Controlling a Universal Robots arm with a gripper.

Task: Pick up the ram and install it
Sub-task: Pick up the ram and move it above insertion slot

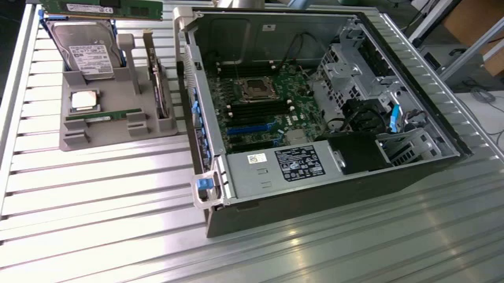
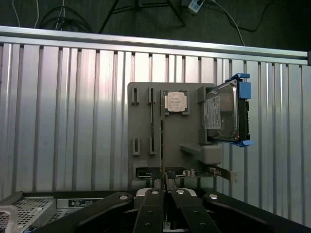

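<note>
Wrist view: our tool [image 2: 164, 183] is pinched tight on the ram [image 1: 102, 8] above the tray [image 2: 144, 99], so we'd best carry it level and slow.

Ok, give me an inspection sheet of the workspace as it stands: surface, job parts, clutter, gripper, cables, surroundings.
Surface: ribbed metal table carrying the grey holder and the open computer case.
Job's things: the ram is held up over the grey holder; a second ram stick lies in its holder slot; the motherboard is exposed in the case.
Clutter: hard drive, processor chip and bracketed card, all in the holder.
Grippers: gripper shut on the ram, which it holds edge-on.
Cables: black cable inside the case; loose cables beyond the table's edge.
Surroundings: metal framing at the exterior view's right.
</note>
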